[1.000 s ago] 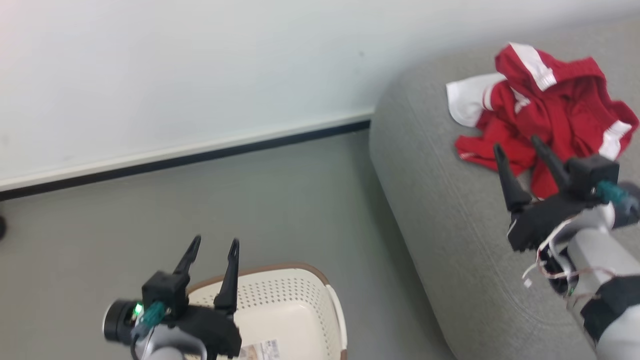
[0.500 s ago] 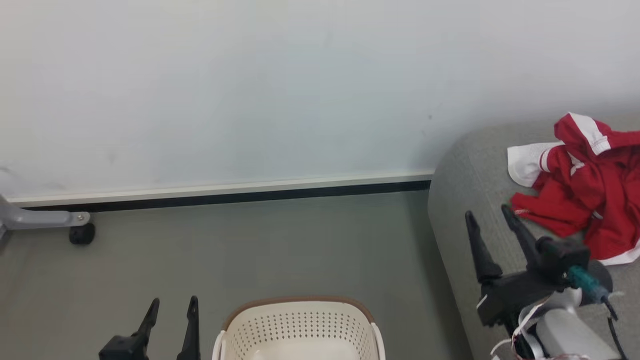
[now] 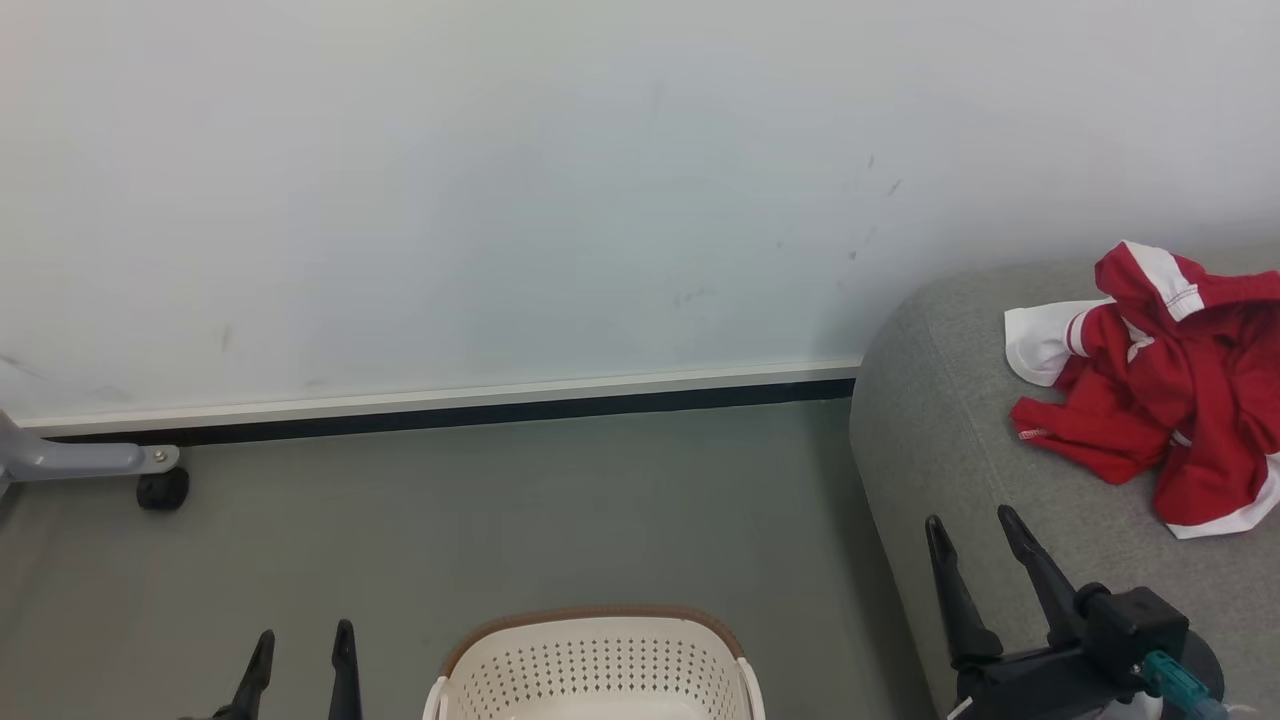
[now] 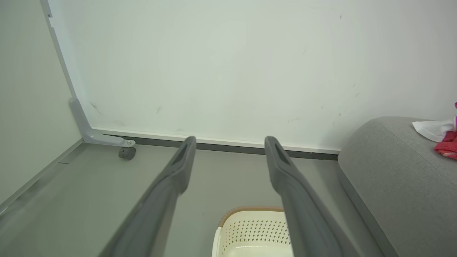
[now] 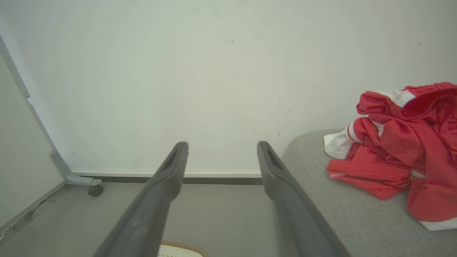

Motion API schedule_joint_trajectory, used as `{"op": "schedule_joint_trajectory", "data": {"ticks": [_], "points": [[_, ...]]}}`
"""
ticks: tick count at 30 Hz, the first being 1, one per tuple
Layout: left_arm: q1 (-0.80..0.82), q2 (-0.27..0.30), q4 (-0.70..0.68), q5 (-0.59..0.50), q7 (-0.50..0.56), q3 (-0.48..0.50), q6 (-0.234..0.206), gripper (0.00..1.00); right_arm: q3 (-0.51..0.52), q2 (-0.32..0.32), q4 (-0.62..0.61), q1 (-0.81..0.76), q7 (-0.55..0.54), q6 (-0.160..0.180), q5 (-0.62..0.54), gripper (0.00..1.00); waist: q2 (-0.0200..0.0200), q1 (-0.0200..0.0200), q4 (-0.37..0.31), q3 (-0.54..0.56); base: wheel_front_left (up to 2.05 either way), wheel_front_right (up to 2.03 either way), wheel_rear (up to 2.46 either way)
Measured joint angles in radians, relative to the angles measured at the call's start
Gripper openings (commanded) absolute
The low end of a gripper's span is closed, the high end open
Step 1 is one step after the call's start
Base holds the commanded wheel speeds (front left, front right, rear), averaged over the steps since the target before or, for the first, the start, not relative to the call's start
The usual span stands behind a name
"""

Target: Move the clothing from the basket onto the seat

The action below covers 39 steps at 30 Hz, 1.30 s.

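The red clothing (image 3: 1170, 400) with white panels lies crumpled on the grey seat (image 3: 950, 440) at the right; it also shows as the clothing (image 5: 400, 153) on the seat (image 5: 342, 217) and the clothing (image 4: 446, 142) at the edge of the seat (image 4: 389, 167). The cream basket (image 3: 598, 670) with a brown rim stands on the floor at the bottom centre; what shows of its inside is bare. My right gripper (image 3: 972, 522) is open over the seat's near corner, apart from the clothing. My left gripper (image 3: 304, 634) is open, left of the basket (image 4: 253, 232).
A pale wall with a dark baseboard (image 3: 450, 410) runs across the back. A grey metal leg with a black castor (image 3: 160, 490) stands at the far left on the grey floor (image 3: 520, 510).
The head camera tilted up and swung left, so the whole picture shifted. Both grippers have sunk lower in the view, and the right one has drawn back from the clothing.
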<state>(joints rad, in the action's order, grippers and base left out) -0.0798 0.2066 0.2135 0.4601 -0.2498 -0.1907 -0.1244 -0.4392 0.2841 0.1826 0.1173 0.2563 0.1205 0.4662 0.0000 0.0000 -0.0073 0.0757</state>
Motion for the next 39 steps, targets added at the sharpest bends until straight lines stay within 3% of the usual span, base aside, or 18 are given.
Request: {"op": "schedule_joint_trajectory", "data": {"ticks": [12,30,31,39], "points": [[-0.038,-0.021,-0.033,-0.057,0.000,0.055,0.000,1.00,0.070,-0.005,-0.070,-0.079,0.000,0.004,-0.036,1.00,0.0001,0.0000,-0.035,-0.002,0.00,0.00,0.00],[-0.048,-0.040,-0.057,-0.105,0.000,0.088,0.000,1.00,0.155,-0.032,-0.107,-0.113,0.000,0.004,-0.088,1.00,0.0001,0.0000,-0.015,-0.012,0.00,0.00,0.00],[-0.049,-0.041,-0.052,-0.104,0.001,0.089,0.001,0.00,0.155,-0.033,-0.102,-0.113,0.000,0.004,-0.089,0.00,0.0000,0.0000,-0.013,-0.012,0.00,0.00,0.00],[-0.073,-0.063,0.000,-0.082,0.012,0.086,0.009,0.00,0.152,-0.063,-0.048,-0.151,-0.010,-0.002,-0.071,0.00,0.0001,0.0000,-0.013,-0.014,0.00,0.00,0.00]]}}
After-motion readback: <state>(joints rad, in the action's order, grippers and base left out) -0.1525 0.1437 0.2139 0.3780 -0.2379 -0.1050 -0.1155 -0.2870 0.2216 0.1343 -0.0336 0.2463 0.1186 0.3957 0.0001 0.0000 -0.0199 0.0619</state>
